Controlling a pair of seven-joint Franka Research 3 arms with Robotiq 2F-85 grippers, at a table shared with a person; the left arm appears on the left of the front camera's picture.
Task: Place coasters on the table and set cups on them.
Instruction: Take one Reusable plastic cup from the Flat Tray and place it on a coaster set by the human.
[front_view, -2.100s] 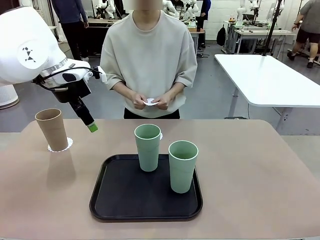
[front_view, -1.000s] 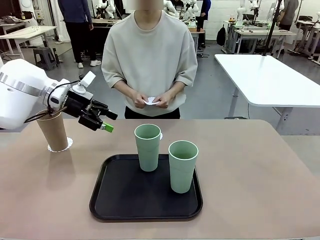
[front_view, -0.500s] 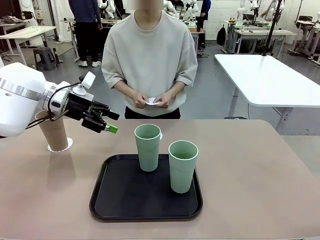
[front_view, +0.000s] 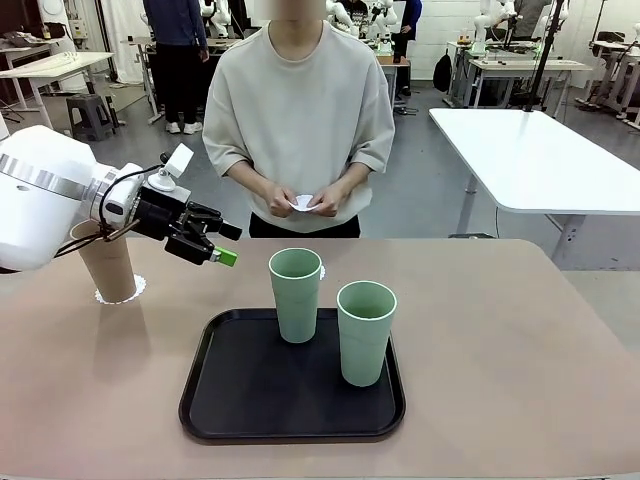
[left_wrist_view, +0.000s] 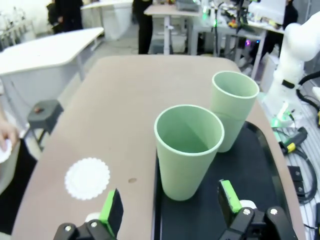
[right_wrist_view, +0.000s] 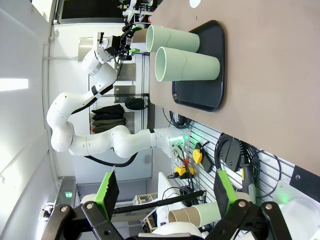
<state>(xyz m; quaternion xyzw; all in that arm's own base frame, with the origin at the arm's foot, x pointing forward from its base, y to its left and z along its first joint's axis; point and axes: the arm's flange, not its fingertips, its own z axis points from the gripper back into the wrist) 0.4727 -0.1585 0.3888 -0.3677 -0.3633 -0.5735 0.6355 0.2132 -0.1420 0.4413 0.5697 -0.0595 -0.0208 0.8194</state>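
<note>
Coasters (left_wrist_view: 87, 177): one is covered by a cup, one is left bare, and one is held by the person.

A brown cup (front_view: 105, 262) is stood on a white coaster (front_view: 122, 293) at the left side of the counter (front_view: 500, 330). Two green cups are stood upright on a black tray (front_view: 250, 400) at the middle, with the farther cup (front_view: 296, 295) by the tray's far edge and the nearer cup (front_view: 366, 332) just beside it to the right. A second coaster is laid bare on the counter just behind the farther cup, off the tray. A third coaster (front_view: 300, 203) is held in the person's hands (front_view: 330, 203) at the far side. The left end effector (front_view: 226, 244) is held above the counter between the brown cup and the tray, its fingers spread apart with nothing gripped. The right end effector (right_wrist_view: 165, 189) is seen with fingers wide apart and empty, well away from the cups.
</note>
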